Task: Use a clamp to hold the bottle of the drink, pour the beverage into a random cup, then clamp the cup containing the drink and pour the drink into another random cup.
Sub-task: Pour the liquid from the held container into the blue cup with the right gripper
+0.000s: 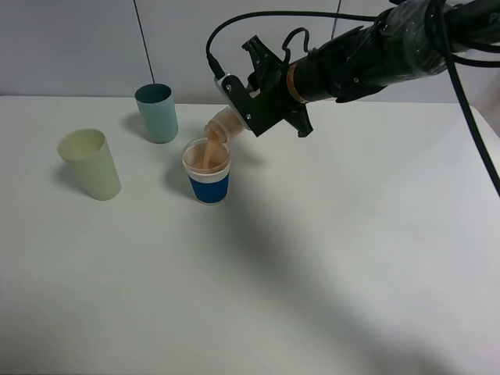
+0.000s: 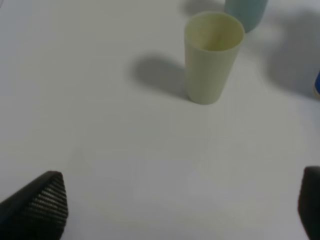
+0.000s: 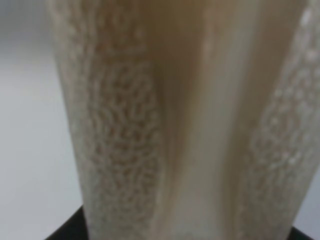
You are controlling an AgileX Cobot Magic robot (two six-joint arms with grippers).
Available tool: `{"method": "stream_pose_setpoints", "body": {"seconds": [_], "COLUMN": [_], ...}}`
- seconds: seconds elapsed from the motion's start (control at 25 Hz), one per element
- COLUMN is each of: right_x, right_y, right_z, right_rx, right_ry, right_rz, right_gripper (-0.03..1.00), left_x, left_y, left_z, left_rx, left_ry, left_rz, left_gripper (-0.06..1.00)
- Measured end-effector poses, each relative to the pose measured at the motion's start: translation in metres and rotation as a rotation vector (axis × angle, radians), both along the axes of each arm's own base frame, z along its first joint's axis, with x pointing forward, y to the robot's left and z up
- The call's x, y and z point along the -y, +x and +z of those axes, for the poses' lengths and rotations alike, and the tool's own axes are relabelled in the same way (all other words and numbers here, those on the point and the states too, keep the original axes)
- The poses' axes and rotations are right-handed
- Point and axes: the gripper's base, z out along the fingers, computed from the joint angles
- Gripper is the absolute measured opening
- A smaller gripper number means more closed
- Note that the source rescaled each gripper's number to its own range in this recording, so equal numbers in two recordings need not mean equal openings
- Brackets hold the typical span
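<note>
Carrying out the first pour, by this reading. Gripping the bottle (image 1: 223, 125) in the right gripper (image 1: 238, 111), jaws closed tight on its body. Holding it tipped well past level, neck pointing down into the blue-sleeved cup (image 1: 209, 178). Running the beverage (image 1: 208, 153) out of the neck and into that cup, itself standing upright on the table (image 1: 328, 258), just in front of the teal tumbler (image 1: 157, 112). Filling up towards the white band, though the exact level is not readable. Seeing nothing in the right wrist view beyond the bottle wall at close range, streaked with pale liquid.

Holding the left gripper (image 2: 175, 210) wide open and empty above bare table. Facing the pale yellow-green tumbler (image 2: 212, 55), upright and well apart from both fingertips.

Judging step one as under way, not complete. Anticipating next:
- Righting the bottle once the flow is ending.
- Setting it down clear of all three cups.
- Closing on the blue-sleeved cup around its sleeve, below the rim.
- Carrying it level to the pale yellow-green tumbler and tipping slowly over its mouth.

Flagging one risk: squeezing a thin plastic cup too hard while it is full, and slopping liquid over the rim.
</note>
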Motion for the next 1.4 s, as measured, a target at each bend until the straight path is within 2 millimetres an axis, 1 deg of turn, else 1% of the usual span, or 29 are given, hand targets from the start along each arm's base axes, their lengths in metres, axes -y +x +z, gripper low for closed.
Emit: {"method": "stream_pose_setpoints", "body": {"seconds": [0.48,0.72,1.4], "right_x": [-0.0033,-0.0026,-0.006], "right_y": [-0.0014,-0.0023,-0.0044], "right_z": [0.0012,0.008,0.0085], "right_rx": [0.044,0.063,0.094], "right_ry": [-0.052,-0.053,-0.098], "right_rz": [0.01,0.015,0.052], "right_gripper": [0.01,0.01,0.01], "left_x": [0.0,0.0,0.0], "left_y": [0.0,0.0,0.0], "left_z": [0.0,0.0,0.0], "left_rx": [0.0,0.0,0.0], "left_ry": [0.0,0.0,0.0], "left_rz": [0.0,0.0,0.0], "left_gripper": [0.77,0.77,0.77]}}
